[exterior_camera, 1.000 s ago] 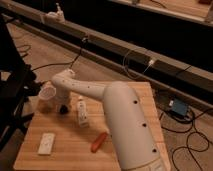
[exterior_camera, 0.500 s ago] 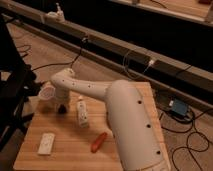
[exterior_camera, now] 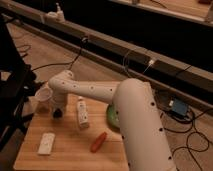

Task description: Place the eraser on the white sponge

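My gripper point(exterior_camera: 58, 111) hangs over the left part of the wooden table point(exterior_camera: 70, 152), just right of a white cup. It is shut on the eraser point(exterior_camera: 57, 114), a small black block at its tip, low over the table top. The white sponge point(exterior_camera: 46, 143), a flat rounded pad, lies near the front left corner, well in front of the gripper and apart from it. The white arm point(exterior_camera: 130, 115) reaches in from the lower right and hides the table's right side.
A white cup point(exterior_camera: 43, 97) stands just left of the gripper. A long white bottle point(exterior_camera: 82, 113) lies right of it. An orange-red stick point(exterior_camera: 98, 141) lies toward the front, and a green object point(exterior_camera: 111, 116) peeks from behind the arm. Cables run over the floor beyond.
The gripper has risen slightly by the cup, with the black block. The sponge and bottle have not moved.
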Robot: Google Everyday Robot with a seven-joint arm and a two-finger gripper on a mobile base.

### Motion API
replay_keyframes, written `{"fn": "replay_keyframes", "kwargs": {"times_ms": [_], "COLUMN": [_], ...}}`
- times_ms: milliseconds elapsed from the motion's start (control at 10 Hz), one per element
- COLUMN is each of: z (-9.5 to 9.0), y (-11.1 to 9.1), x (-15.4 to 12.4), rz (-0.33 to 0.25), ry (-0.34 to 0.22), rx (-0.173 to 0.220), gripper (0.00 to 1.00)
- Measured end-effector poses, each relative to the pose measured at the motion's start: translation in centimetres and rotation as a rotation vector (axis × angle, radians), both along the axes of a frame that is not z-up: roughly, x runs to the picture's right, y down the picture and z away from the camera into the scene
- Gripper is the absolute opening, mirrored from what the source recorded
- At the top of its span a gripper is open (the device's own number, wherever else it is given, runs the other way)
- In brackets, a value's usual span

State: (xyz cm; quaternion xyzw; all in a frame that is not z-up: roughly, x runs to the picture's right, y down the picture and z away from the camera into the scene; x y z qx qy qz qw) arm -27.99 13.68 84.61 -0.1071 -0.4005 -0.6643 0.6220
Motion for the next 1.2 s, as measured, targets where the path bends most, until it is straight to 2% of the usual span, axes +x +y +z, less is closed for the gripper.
{"fn": "replay_keyframes", "kwargs": {"times_ms": [200,500,800,900,1200], "z": [-2.5,-5.9,-9.3,-10.1,-10.1], "y": [1.7,5.1,8.3,8.9,8.9], "x": [0.1,0.1,-2.1,-2.8,-2.8], "rz": [-0.009,0.014,0.065,0.079,0.079], "ry": [0.008,0.035,-0.003,-0.023,-0.022], "rx": [-0.017,-0.072,-0.132,-0.144,-0.145], "gripper": [0.02,0.02,0.02,0.02,0.02]}}
